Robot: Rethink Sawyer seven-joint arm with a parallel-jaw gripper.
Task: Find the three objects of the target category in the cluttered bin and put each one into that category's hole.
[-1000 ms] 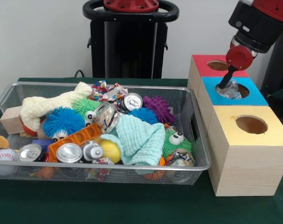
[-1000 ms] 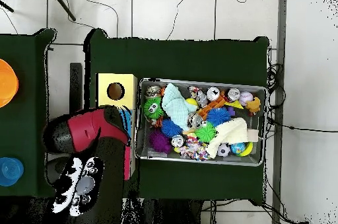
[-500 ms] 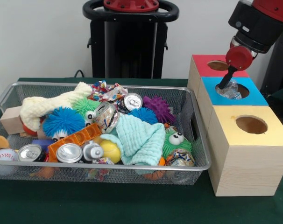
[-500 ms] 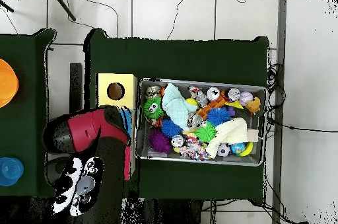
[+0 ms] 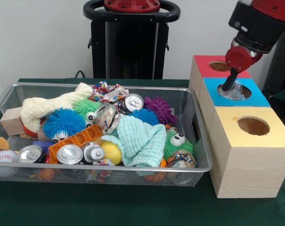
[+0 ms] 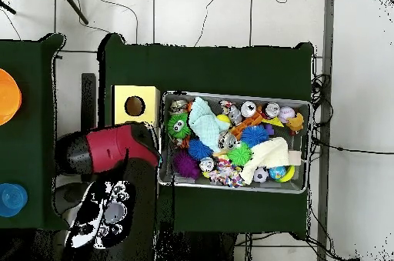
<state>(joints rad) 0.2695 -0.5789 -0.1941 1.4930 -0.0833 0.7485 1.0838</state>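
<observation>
The tool (image 5: 225,85) hangs over the hole in the blue box (image 5: 257,96), its dark tip down at a crumpled clear plastic bottle (image 5: 234,91) that sits in the mouth of that hole; whether it is clamped on the bottle or spread apart cannot be made out from either view. The blue box stands between a red box (image 5: 203,65) behind it and a yellow box (image 5: 269,134) in front of it — all three in a row just beside the wire bin (image 5: 86,172) on the green tabletop (image 5: 109,207).

The bin is crowded: several crushed drink cans, one (image 5: 70,154) near the front edge and one (image 5: 133,101) near the middle, a mint-green cloth (image 5: 140,140), a cream cloth (image 5: 48,107), a blue fuzzy ball (image 5: 63,122), a purple spiky ball (image 5: 160,108), a green fuzzy toy with eyes (image 5: 178,141), an orange lettered block (image 5: 75,140), a yellow ball (image 5: 111,151) and a baseball (image 5: 4,159).

In the overhead view the red arm (image 6: 108,150) covers the boxes beside the bin (image 6: 302,185) — only the yellow one (image 6: 123,96) shows.
</observation>
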